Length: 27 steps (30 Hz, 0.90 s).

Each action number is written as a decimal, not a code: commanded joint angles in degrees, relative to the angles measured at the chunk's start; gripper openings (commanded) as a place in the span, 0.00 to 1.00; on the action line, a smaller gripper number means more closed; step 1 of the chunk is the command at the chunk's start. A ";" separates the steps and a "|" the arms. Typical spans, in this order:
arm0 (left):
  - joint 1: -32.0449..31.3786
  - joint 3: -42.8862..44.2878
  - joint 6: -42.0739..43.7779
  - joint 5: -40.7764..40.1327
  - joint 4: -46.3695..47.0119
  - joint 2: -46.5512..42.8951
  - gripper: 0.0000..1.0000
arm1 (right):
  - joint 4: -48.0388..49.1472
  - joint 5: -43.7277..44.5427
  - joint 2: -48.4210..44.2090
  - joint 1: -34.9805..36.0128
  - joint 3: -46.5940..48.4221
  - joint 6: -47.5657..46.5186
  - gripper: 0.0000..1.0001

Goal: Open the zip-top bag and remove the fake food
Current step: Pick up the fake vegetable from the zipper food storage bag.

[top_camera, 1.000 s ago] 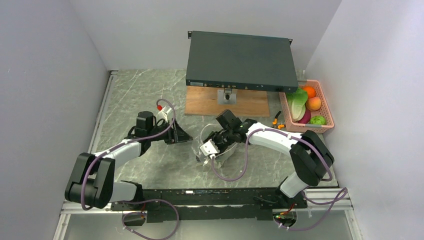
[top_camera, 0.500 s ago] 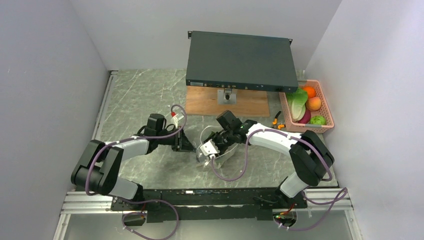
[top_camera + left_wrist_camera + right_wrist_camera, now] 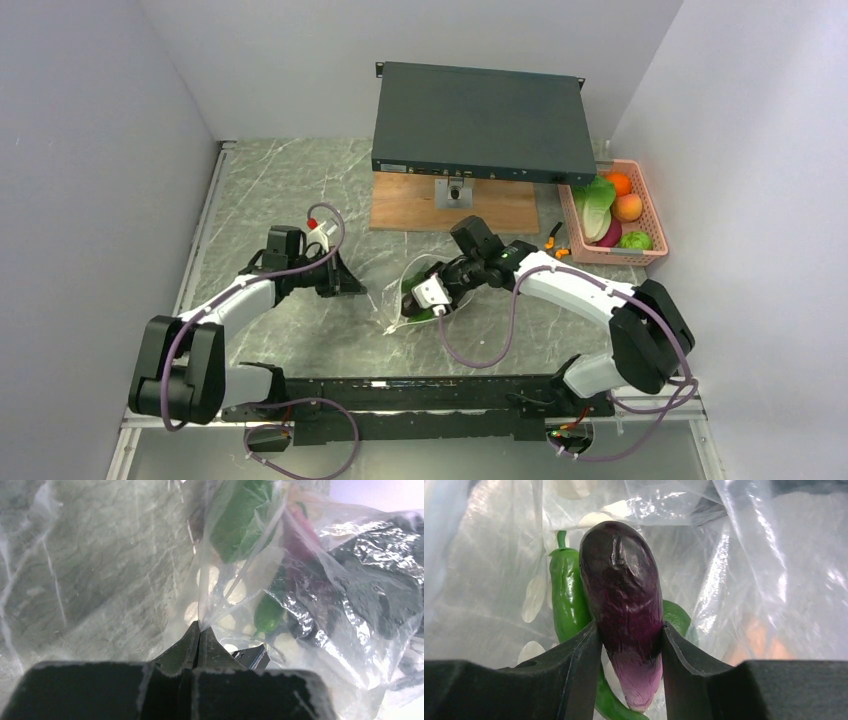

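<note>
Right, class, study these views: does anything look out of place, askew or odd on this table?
Only minor things. Orange-handled pliers lie by the pink basket of fake food, a tool among produce. The zip-top bag is crumpled, not spilled; the right gripper holds a purple eggplant inside it.

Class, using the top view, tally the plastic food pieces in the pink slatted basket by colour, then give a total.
Orange round plastic fruits: 2
Green, leafy plastic lettuce and round plastic piece: 2
Dark red-purple plastic piece: 1
Total: 5
</note>
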 commanded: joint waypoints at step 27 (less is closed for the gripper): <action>3.00 -2.77 -3.06 -1.34 6.33 3.60 0.00 | -11.40 -9.84 -11.85 -2.71 3.00 7.67 0.08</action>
